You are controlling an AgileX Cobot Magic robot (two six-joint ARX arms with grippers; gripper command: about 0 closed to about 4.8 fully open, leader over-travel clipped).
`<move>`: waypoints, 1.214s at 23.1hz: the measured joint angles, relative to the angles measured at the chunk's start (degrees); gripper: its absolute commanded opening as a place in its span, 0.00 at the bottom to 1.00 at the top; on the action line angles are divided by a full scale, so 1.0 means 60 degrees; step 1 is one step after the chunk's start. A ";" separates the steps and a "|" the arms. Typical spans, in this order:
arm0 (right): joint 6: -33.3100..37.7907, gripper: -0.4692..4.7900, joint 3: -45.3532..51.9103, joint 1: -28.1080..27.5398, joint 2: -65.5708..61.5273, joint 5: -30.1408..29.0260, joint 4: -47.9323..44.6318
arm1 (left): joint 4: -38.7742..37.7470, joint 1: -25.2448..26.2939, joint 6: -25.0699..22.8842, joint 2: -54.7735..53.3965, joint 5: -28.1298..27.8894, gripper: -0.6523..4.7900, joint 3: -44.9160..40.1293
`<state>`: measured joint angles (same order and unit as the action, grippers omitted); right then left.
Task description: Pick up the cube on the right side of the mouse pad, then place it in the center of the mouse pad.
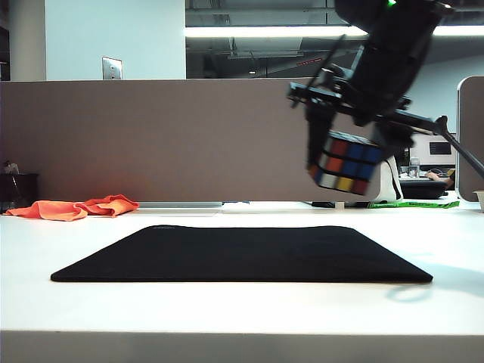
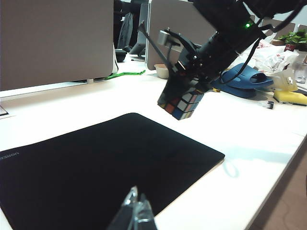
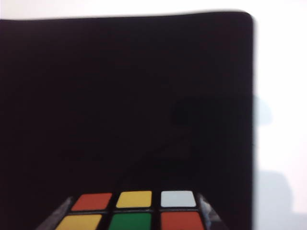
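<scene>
The cube [image 1: 346,162], a black-framed puzzle cube with coloured stickers, hangs tilted in the air above the right part of the black mouse pad [image 1: 242,253]. My right gripper [image 1: 345,172] is shut on it from above, one finger on each side. In the right wrist view the cube [image 3: 134,211] sits between the fingers of the right gripper [image 3: 134,218], with the mouse pad [image 3: 124,96] below it. The left wrist view shows the cube [image 2: 181,103] held over the mouse pad [image 2: 96,163]. My left gripper [image 2: 135,199] is near the pad's edge, its fingertips together and nothing held.
An orange cloth [image 1: 76,207] lies at the back left of the white table [image 1: 227,310]. A brown partition [image 1: 151,136] runs behind the table. On the table's right side lie a blue object [image 2: 244,81], a yellow item [image 2: 290,97] and a small bowl [image 2: 162,71].
</scene>
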<state>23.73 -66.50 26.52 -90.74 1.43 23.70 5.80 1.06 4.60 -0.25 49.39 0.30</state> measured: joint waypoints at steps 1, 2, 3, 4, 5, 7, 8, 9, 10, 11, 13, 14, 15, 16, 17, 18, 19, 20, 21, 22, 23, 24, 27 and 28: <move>0.0007 0.49 0.0000 0.0251 -0.0004 0.0000 -0.0361 | 0.0000 0.0000 0.0000 0.0000 -0.0029 0.11 0.0000; 0.0015 0.49 -0.0033 0.0455 -0.0062 0.0000 -0.0689 | 0.0000 0.0000 0.0000 0.0000 -0.0080 0.11 -0.0004; 0.0025 0.49 -0.0036 0.0583 -0.0120 0.0000 -0.0925 | 0.0000 0.0000 0.0000 0.0000 -0.0087 0.11 0.0000; 0.0044 0.49 -0.0040 0.0692 -0.0182 0.0000 -0.1122 | 0.0000 0.0000 0.0000 0.0004 -0.0087 0.11 -0.0004; 0.0106 0.49 -0.0084 0.0892 -0.0364 0.0000 -0.1341 | 0.0000 0.0000 0.0000 0.0004 -0.0087 0.11 0.0000; 0.0208 0.49 -0.0266 0.1049 -0.0681 0.0000 -0.1417 | 0.0000 0.0000 0.0000 0.0004 -0.0087 0.11 0.0000; 0.0262 0.49 -0.0492 0.1184 -0.1060 0.0000 -0.1490 | 0.0000 0.0000 0.0000 0.0004 -0.0087 0.11 -0.0004; 0.0295 0.49 -0.0656 0.1260 -0.1264 0.0000 -0.1475 | 0.0000 0.0000 0.0000 0.0004 -0.0087 0.11 0.0000; 0.0321 0.49 -0.0889 0.1362 -0.1523 -0.0004 -0.1479 | 0.0000 0.0000 0.0004 0.0004 -0.0087 0.11 0.0000; 0.0346 0.49 -0.1126 0.1461 -0.1734 0.0007 -0.1464 | 0.0000 0.0000 0.0011 0.0000 -0.0091 0.11 0.0000; 0.0470 0.49 -0.1734 0.1708 -0.2153 0.0011 -0.1479 | 0.0000 0.0000 0.0029 0.0000 -0.0091 0.11 -0.0004; 0.0506 0.49 -0.2084 0.1865 -0.2368 0.0146 -0.1483 | 0.0000 0.0000 0.0029 0.0004 -0.0091 0.11 0.0000; 0.0517 0.49 -0.2259 0.1942 -0.2477 0.0302 -0.1486 | 0.0000 0.0000 0.0029 0.0004 -0.0087 0.11 -0.0004; 0.0576 0.49 -0.2550 0.2098 -0.2634 0.0627 -0.1359 | 0.0000 0.0000 0.0029 0.0004 -0.0091 0.11 -0.0004; 0.0659 0.49 -0.2776 0.2200 -0.2772 0.0892 -0.1231 | 0.0000 0.0000 0.0029 0.0004 -0.0091 0.11 0.0000; 0.0736 0.49 -0.2903 0.2248 -0.2860 0.1064 -0.1173 | 0.0000 0.0000 0.0029 0.0004 -0.0091 0.11 -0.0004; 0.0962 0.49 -0.3078 0.2328 -0.2976 0.1275 -0.0987 | 0.0000 0.0000 0.0029 0.0004 -0.0091 0.11 -0.0004; 0.1111 0.49 -0.3126 0.2386 -0.3031 0.1490 -0.0845 | 0.0000 0.0000 0.0029 0.0004 -0.0095 0.11 -0.0004; 0.1209 0.49 -0.3151 0.2422 -0.3064 0.1672 -0.0721 | 0.0000 0.0000 0.0029 0.0004 -0.0091 0.11 0.0000; 0.1308 0.49 -0.3155 0.2448 -0.3126 0.1898 -0.0535 | 0.0000 0.0000 0.0029 0.0004 -0.0091 0.11 -0.0004; 0.1333 0.49 -0.3155 0.2448 -0.3155 0.1956 -0.0433 | 0.0000 0.0000 0.0029 0.0004 -0.0095 0.11 0.0000; 0.1341 0.49 -0.3155 0.2448 -0.3169 0.2135 -0.0277 | 0.0000 0.0000 0.0029 0.0004 -0.0095 0.11 0.0000; 0.1370 0.49 -0.3155 0.2433 -0.3169 0.2470 -0.0149 | 0.0000 0.0000 0.0029 0.0004 -0.0095 0.11 0.0000; 0.1381 0.49 -0.3155 0.2437 -0.3169 0.2608 -0.0095 | 0.0000 0.0000 0.0029 0.0004 -0.0095 0.11 0.0000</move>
<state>32.01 -85.43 41.15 -109.75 17.08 23.14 5.80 1.06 4.78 -0.23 48.82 0.30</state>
